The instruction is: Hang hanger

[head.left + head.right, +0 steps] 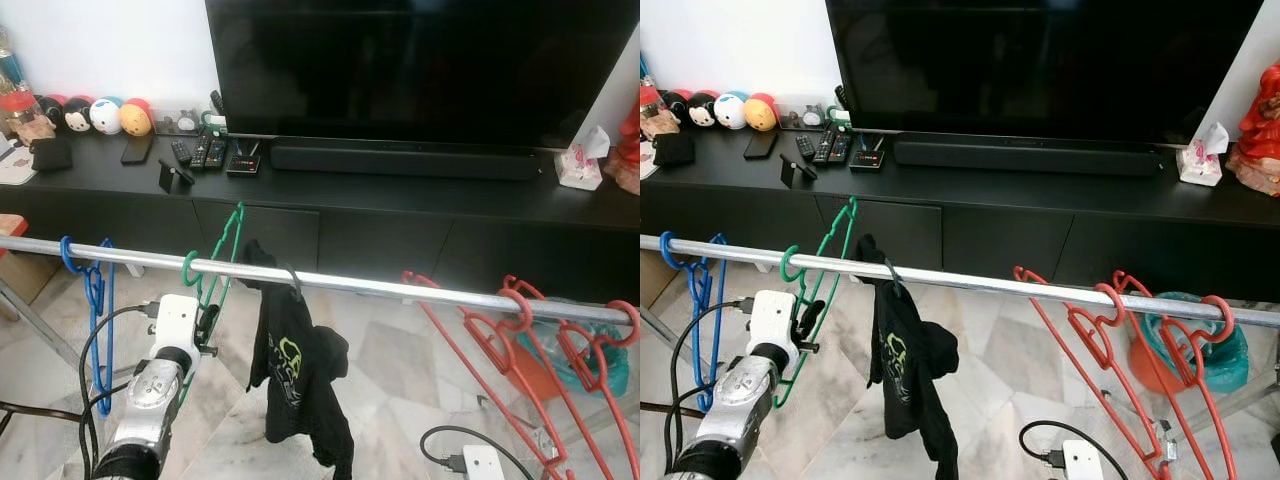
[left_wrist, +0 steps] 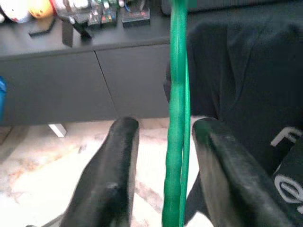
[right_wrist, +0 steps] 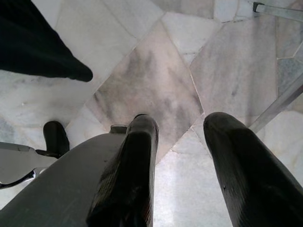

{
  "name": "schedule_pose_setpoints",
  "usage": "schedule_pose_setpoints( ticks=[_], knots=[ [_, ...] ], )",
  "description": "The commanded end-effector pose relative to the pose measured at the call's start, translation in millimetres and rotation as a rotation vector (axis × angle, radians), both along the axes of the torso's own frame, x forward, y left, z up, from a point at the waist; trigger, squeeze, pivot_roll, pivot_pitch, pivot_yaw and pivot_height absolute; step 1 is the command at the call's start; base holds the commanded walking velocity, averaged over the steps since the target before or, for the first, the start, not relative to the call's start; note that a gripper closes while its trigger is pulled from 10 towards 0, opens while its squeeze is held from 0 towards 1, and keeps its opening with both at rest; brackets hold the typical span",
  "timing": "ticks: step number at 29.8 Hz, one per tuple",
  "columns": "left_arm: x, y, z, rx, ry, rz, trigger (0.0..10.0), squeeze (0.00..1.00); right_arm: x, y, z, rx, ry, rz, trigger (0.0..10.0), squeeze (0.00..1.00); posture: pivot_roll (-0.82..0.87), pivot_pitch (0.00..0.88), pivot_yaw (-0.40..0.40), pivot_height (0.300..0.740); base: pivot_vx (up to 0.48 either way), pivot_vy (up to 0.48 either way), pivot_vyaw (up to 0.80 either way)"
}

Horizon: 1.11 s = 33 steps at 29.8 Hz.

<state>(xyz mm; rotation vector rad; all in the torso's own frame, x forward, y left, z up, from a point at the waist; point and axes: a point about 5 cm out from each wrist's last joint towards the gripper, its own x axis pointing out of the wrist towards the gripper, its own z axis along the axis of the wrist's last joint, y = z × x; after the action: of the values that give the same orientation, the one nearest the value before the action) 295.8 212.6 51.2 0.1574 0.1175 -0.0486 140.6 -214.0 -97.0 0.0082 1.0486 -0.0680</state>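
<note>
Left gripper [image 2: 163,156] fingers spread, straddling green hanger [image 1: 222,262], hook already over rail [image 1: 400,285]. Release step, seemingly done; next, back straight off without snagging. Right gripper [image 3: 180,156] parted, idle above floor.

The left arm [image 1: 150,400] is a ribbed silver cylinder ending in a white block, black cables looping beside it; both grippers carry glossy black fingers [image 3: 128,179]

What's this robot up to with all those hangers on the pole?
The robot is hanging a green hanger on the metal rail in front of the TV cabinet. The hanger's hook is already over the rail, beside a black shirt. The left end effector is open, with the hanger's bar between its fingers. The right end effector is open too, over the floor.
</note>
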Motion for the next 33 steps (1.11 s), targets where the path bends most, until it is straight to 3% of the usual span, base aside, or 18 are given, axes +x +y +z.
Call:
schedule_pose_setpoints(
  ticks=[1, 6, 16, 21, 26, 28, 33],
  knots=[
    [-3.2, 4.3, 9, 0.003, -0.054, -0.006, 10.0, 0.79, 0.3, -0.2, 0, 0.000, 0.004, 0.002, 10.0, 0.00, -0.09, 0.000, -0.005, 0.740, 0.000, 0.000, 0.00],
    [-15.6, 9.0, 15, 0.024, -0.082, -0.021, 10.0, 1.00, 0.5, -0.3, 0, 0.000, 0.005, 0.005, 10.0, 0.00, -0.08, 0.000, -0.006, 0.740, 0.000, 0.000, 0.00],
    [-37.6, 17.8, 36, 0.086, -0.161, -0.050, 10.0, 1.00, 1.0, -1.2, 0, -0.002, 0.004, 0.007, 10.0, 0.00, -0.07, 0.000, -0.009, 0.740, 0.000, 0.000, 0.00],
    [-52.5, 27.8, 43, 0.080, -0.148, -0.049, 10.0, 1.00, 1.4, -1.4, 1, -0.003, 0.005, 0.008, 10.0, 0.00, -0.06, 0.000, -0.008, 0.740, 0.000, 0.000, 0.00],
    [-76.9, 39.9, 31, 0.087, -0.080, -0.002, 10.0, 1.00, 1.5, -1.4, 1, -0.003, 0.003, 0.006, 10.0, 0.00, -0.07, 0.000, -0.005, 0.740, 0.000, 0.000, 0.00],
    [-94.4, 48.7, 20, 0.079, -0.023, 0.056, 10.0, 1.00, 1.7, -1.3, 1, -0.004, 0.004, 0.006, 10.0, 0.00, -0.06, 0.000, -0.005, 0.740, 0.000, 0.000, 0.00],
    [-118.1, 56.9, -4, 0.076, 0.080, 0.103, 10.0, 1.00, 1.7, -1.1, 1, -0.004, 0.005, 0.008, 10.0, 0.00, -0.06, 0.000, -0.006, 0.740, 0.000, 0.000, 0.00]
  ],
)
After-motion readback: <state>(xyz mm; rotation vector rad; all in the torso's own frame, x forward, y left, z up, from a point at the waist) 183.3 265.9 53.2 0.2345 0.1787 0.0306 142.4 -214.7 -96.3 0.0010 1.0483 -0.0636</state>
